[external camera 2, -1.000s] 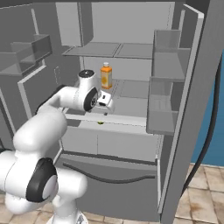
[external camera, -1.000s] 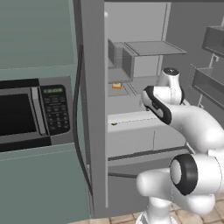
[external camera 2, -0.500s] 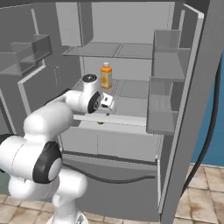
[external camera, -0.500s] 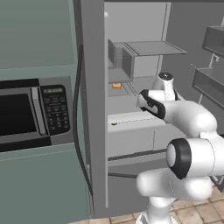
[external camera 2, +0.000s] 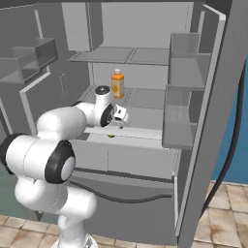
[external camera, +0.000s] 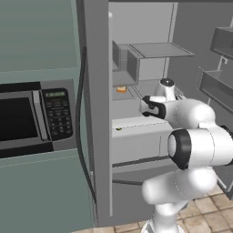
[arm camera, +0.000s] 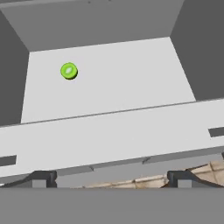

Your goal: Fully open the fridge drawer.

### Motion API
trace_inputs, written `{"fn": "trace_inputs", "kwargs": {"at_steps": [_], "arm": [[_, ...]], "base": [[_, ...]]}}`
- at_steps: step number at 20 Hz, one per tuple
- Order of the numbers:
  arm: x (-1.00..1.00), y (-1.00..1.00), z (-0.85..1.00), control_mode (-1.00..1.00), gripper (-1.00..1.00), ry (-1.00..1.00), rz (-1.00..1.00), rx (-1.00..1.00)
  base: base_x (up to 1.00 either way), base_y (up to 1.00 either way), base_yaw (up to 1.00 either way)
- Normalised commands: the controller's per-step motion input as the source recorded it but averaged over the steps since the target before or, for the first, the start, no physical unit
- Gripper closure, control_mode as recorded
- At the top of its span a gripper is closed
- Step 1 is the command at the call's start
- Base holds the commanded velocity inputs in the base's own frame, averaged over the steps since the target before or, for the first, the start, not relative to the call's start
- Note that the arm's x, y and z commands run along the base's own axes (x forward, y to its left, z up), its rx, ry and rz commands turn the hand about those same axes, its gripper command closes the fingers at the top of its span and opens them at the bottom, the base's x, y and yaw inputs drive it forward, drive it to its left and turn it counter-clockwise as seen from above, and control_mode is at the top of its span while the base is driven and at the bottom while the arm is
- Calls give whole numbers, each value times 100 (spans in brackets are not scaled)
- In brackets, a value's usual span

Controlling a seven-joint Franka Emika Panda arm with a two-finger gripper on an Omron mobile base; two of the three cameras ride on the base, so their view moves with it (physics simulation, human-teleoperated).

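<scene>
Fridge drawer [external camera 2: 127, 156] at the fridge's bottom now slid partly out, more than a second ago; gripper [arm camera: 111, 178] over its front rim, fingers spread, holding nothing; kiwi slice [arm camera: 69, 71] near back-left corner; travel likely remains.

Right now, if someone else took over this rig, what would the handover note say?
Gripper: open, holding nothing, its fingertips above the drawer's front rim, hand looking down into it.
Drawer: below the lowest shelf of the open fridge, pulled out part way, white top rim standing forward. A kiwi slice lies on its floor near the back.
Done: doors open, drawer started.
Left: pull the drawer to its full travel. I cannot tell how much travel remains.
</scene>
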Motion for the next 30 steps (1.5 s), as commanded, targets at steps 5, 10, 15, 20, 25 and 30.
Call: {"fn": "trace_inputs", "kwargs": {"at_steps": [5,10,15,20,25,30], "arm": [[26,0,-23,-100,-100,0,0,0],[25,0,-21,-100,-100,-5,0,0],[25,0,-10,-100,-100,-1,0,0],[33,0,-9,-100,-100,0,0,0],[35,0,-9,-100,-100,0,0,0],[27,0,-16,-100,-100,0,0,0]], "base": [[0,0,0],[0,0,0],[0,0,0],[0,0,0],[0,0,0],[0,0,0]]}}
